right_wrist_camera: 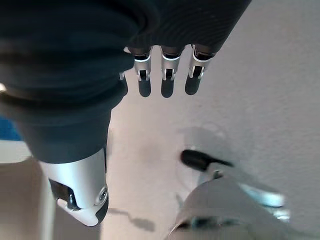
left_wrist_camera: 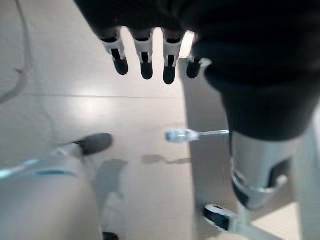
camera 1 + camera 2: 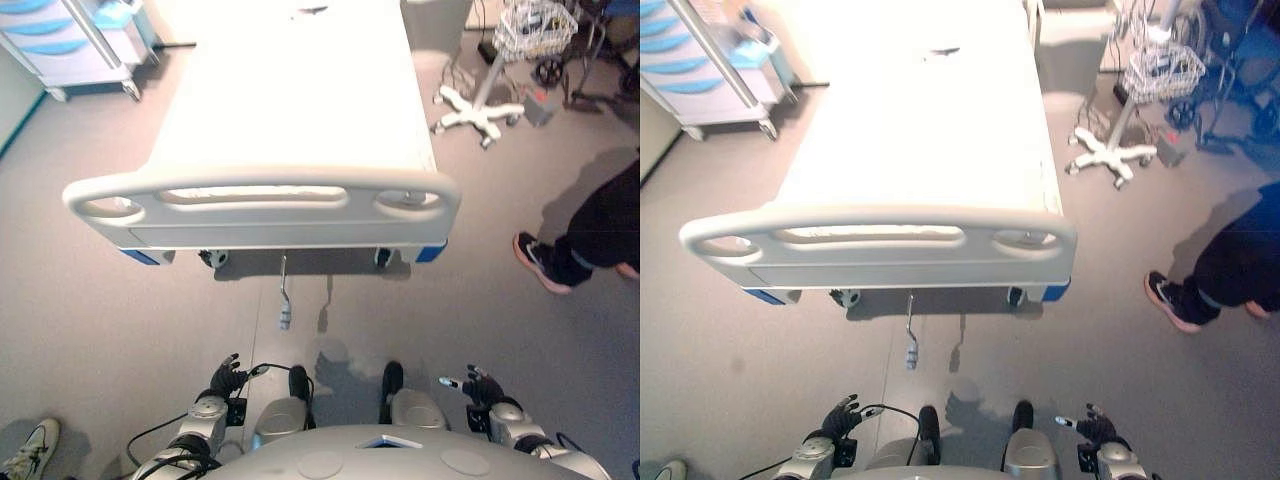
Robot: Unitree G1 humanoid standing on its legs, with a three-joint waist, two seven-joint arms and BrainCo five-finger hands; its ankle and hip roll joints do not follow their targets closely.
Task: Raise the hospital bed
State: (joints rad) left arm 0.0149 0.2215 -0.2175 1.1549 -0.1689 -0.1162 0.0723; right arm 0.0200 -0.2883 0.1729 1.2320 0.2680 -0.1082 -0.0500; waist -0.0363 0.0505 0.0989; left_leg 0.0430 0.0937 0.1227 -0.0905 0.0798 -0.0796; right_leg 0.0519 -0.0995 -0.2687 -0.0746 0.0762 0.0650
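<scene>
I see a grey ward floor [image 3: 90,330] with the hospital bed [image 3: 290,110] straight ahead, its white footboard [image 3: 262,205] nearest me. The crank handle [image 3: 284,298] hangs below the footboard, untouched. My left hand [image 3: 226,378] and right hand [image 3: 480,388] sit low, fingers relaxed, holding nothing. A person's shoe [image 3: 538,262] stands right of the bed.

White bed [image 3: 290,110] w/ blue corners, grey floor [image 3: 100,320].

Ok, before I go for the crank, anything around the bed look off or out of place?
Nothing looks damaged or spilled. The crank handle sticks out from under the footboard, free of both hands. The left hand and right hand hang low, open and empty. One caution: a person's shoe stands near the bed's right corner.
</scene>
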